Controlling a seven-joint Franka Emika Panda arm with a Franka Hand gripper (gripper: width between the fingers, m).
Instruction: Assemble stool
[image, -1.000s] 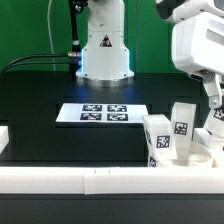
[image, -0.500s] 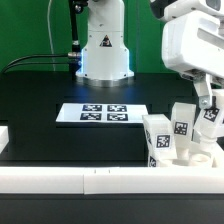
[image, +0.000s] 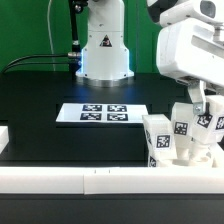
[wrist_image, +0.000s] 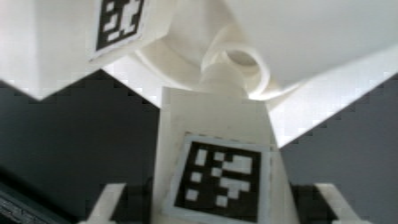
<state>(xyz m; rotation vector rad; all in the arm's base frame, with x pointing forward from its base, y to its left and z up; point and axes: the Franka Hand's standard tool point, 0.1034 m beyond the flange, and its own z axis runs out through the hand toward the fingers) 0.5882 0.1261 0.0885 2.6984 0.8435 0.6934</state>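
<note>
On the dark surface (image: 40, 100), the stool (image: 180, 140) stood at the front corner on the exterior view's right, pressed against the white border rail (image: 80, 180) that ran along the near edge. It was a cluster of white plastic parts: chunky legs rising upright, each carrying a black-and-white square tag, with the seat's rounded edge showing low among them. The marker board (image: 102, 113) lay flat on the surface toward the exterior view's left of the stool, near it but apart, its four tags facing up. Behind the marker board stood the arm's white base (image: 103, 45), against a green backdrop. The arm's large white wrist housing hung directly above the stool, and the end effector (image: 207, 122) reached down onto the stool's far-right leg (image: 207, 128). In the wrist view that leg (wrist_image: 228, 150) filled the middle of the picture, its tag facing the camera, with the two fingers (wrist_image: 111, 198) standing close on either side of it; the end effector was clenched on this leg. Beyond the leg's end, the wrist view showed the seat (wrist_image: 214, 60) with a socket recess, and another tagged part beside it.
</note>
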